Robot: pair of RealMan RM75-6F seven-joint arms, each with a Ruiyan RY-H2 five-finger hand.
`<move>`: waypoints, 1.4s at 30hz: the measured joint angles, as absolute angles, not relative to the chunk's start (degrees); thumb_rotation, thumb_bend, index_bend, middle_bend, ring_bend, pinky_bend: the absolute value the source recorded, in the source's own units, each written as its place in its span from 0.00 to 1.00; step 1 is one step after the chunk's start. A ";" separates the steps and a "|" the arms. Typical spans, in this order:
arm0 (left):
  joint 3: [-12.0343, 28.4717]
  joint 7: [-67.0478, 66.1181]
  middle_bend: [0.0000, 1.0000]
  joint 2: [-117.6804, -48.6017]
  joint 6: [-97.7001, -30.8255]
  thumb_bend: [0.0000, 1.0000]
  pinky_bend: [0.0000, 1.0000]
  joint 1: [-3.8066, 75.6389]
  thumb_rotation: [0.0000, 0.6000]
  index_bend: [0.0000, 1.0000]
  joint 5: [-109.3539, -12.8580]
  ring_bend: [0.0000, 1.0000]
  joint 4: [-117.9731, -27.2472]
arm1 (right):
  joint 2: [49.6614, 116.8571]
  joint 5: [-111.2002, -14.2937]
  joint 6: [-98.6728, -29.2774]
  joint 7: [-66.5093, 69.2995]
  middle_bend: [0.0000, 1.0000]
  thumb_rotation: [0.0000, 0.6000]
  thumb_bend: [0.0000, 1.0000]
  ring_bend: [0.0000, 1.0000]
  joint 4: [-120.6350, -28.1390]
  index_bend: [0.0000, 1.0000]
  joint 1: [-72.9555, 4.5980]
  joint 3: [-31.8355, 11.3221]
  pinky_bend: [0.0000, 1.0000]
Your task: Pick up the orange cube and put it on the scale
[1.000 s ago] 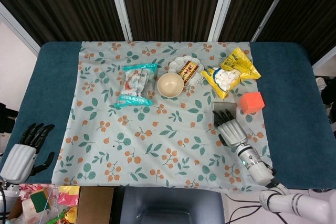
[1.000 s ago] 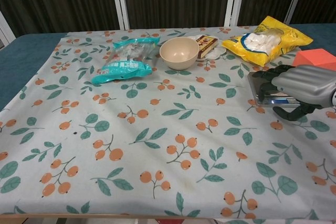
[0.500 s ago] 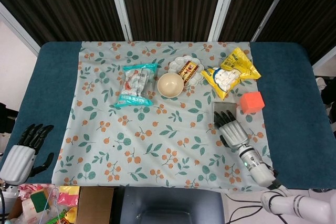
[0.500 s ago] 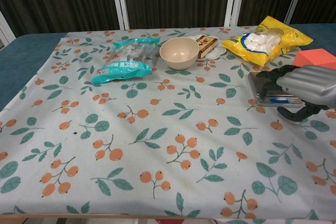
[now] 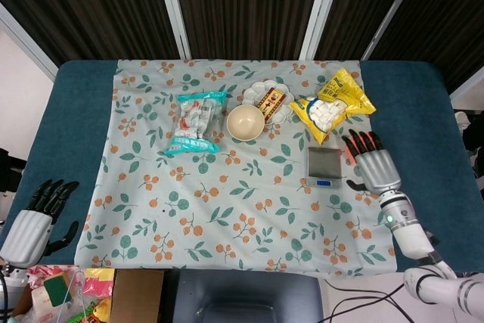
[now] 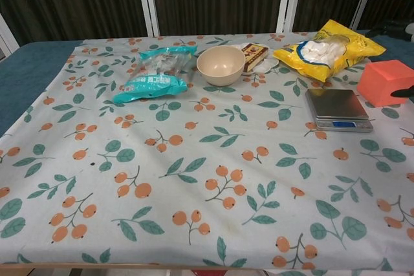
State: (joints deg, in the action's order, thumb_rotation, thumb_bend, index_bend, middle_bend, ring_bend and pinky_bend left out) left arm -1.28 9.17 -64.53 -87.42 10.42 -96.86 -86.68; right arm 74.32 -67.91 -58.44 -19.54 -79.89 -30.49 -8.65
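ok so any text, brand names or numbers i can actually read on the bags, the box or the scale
None can be read in either view.
Yellow bag: print shows only as dark blue marks, too small to read.
Teal bag: printing blurred, illegible.
Small box on the white plate: label too small to read.
Scale: blue display strip, no digits discernible.
Orange cube: plain, no marking visible.

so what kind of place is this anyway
Probably a robot lab or test room, staged as a tabletop: a floral cloth set out with snack bags, a bowl and a small scale, with dark curtains behind.
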 measured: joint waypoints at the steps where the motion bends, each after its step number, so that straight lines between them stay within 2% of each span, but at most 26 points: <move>1: -1.23 9.03 0.11 -64.59 -87.26 0.44 0.07 10.46 1.00 0.01 -96.72 0.07 -86.65 | 74.06 -66.65 -57.46 -19.42 0.00 1.00 0.29 0.00 -79.35 0.00 -30.76 -9.05 0.00; 4: -1.14 8.63 0.11 -64.74 -87.03 0.44 0.07 10.52 1.00 0.01 -96.47 0.07 -86.67 | 73.74 -62.15 -53.03 -19.36 0.00 1.00 0.26 0.00 -76.53 0.00 -32.09 -10.09 0.00; 9: -0.93 8.22 0.11 -64.94 -86.46 0.44 0.07 10.61 1.00 0.01 -95.74 0.07 -86.67 | 74.76 -55.53 -45.55 -20.88 0.00 1.00 0.26 0.00 -69.71 0.00 -35.53 -10.92 0.00; 16: -0.62 7.40 0.11 -65.14 -85.37 0.44 0.07 10.87 1.00 0.00 -94.67 0.07 -86.66 | 78.06 -50.79 -42.27 -24.91 0.00 1.00 0.26 0.00 -63.29 0.01 -38.71 -10.66 0.00; 25: -0.50 7.48 0.11 -65.13 -85.12 0.44 0.07 10.75 1.00 0.01 -94.04 0.07 -86.50 | 83.08 -47.40 -39.11 -28.61 0.00 1.00 0.25 0.00 -56.26 0.13 -41.38 -8.89 0.00; 28: -0.50 7.27 0.11 -65.14 -85.03 0.44 0.06 10.74 1.00 0.00 -93.95 0.07 -86.58 | 84.24 -47.17 -38.70 -28.31 0.02 1.00 0.25 0.00 -54.45 0.25 -41.94 -8.96 0.00; 30: -0.48 7.20 0.11 -65.14 -85.05 0.44 0.07 10.73 1.00 0.00 -93.94 0.07 -86.62 | 84.97 -47.27 -38.50 -27.99 0.12 1.00 0.28 0.00 -53.31 0.45 -42.23 -8.97 0.00; 33: -0.45 7.00 0.11 -65.08 -84.93 0.44 0.07 10.73 1.00 0.01 -93.81 0.07 -86.70 | 85.92 -47.47 -38.33 -28.24 0.22 1.00 0.37 0.06 -51.87 0.62 -42.49 -8.60 0.00; 39: -0.62 6.80 0.11 -64.93 -85.11 0.44 0.06 10.59 1.00 0.01 -94.06 0.07 -86.92 | 87.31 -49.12 -40.43 -27.34 0.35 1.00 0.49 0.17 -50.45 0.78 -42.37 -8.64 0.00; 42: -0.68 7.02 0.12 -64.91 -85.36 0.44 0.07 10.47 1.00 0.01 -94.24 0.08 -86.83 | 86.81 -51.45 -43.31 -25.32 0.36 1.00 0.50 0.18 -51.55 0.80 -41.85 -8.99 0.00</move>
State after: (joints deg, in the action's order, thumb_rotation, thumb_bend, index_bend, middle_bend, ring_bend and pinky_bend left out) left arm -0.68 7.02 -64.91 -85.36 10.47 -94.24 -86.83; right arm 86.81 -51.45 -43.31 -25.32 -51.55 -41.85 -8.99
